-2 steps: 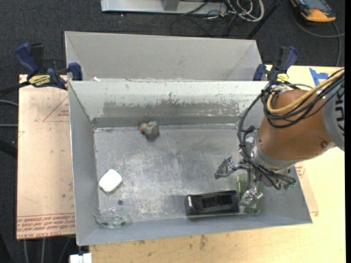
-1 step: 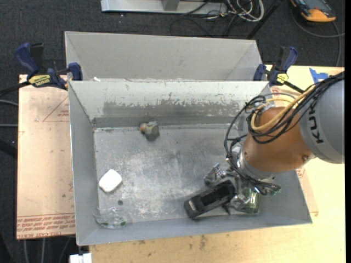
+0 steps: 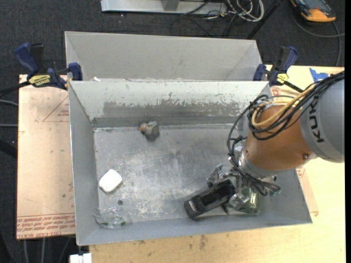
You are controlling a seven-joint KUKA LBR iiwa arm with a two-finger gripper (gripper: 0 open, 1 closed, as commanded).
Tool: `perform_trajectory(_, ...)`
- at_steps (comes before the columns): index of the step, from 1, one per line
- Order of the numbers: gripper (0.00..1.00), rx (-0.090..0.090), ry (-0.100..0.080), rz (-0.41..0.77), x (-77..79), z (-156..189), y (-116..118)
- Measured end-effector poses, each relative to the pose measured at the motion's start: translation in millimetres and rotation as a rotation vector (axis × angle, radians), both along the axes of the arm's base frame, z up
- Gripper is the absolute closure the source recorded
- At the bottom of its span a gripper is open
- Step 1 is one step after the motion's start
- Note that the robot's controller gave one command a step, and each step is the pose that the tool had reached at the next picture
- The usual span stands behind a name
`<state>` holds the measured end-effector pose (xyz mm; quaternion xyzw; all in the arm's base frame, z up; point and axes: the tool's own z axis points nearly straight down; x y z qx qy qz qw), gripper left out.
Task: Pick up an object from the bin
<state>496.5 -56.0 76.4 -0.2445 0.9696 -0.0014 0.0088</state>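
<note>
Saw the gripper (image 3: 233,186) low in the near right corner of the grey metal bin (image 3: 82,147), right over a black oblong plastic device (image 3: 208,200) beside a clear greenish crumpled wrapper (image 3: 249,200). Could not tell whether clenched or released, nor whether touching the device, tucked as it was under the orange wrist cover (image 3: 274,141).

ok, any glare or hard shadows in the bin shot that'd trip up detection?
Camera view: soft, even light, with no hot glare on the bin floor. The white block at lower left is the brightest thing, with its outline intact. The orange wrist cover overhangs the end effector, partly hiding it. The black device beside it reads very dark.
</note>
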Motion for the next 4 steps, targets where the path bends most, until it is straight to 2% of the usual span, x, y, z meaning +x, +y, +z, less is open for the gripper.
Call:
perform_trajectory(2,1.00,0.000,0.002,-0.001,0.4,0,0)
perform_trajectory(3,1.00,0.001,0.010,-0.001,-1.2,5,1)
perform_trajectory(4,1.00,0.002,0.020,-0.003,-4.2,23,1)
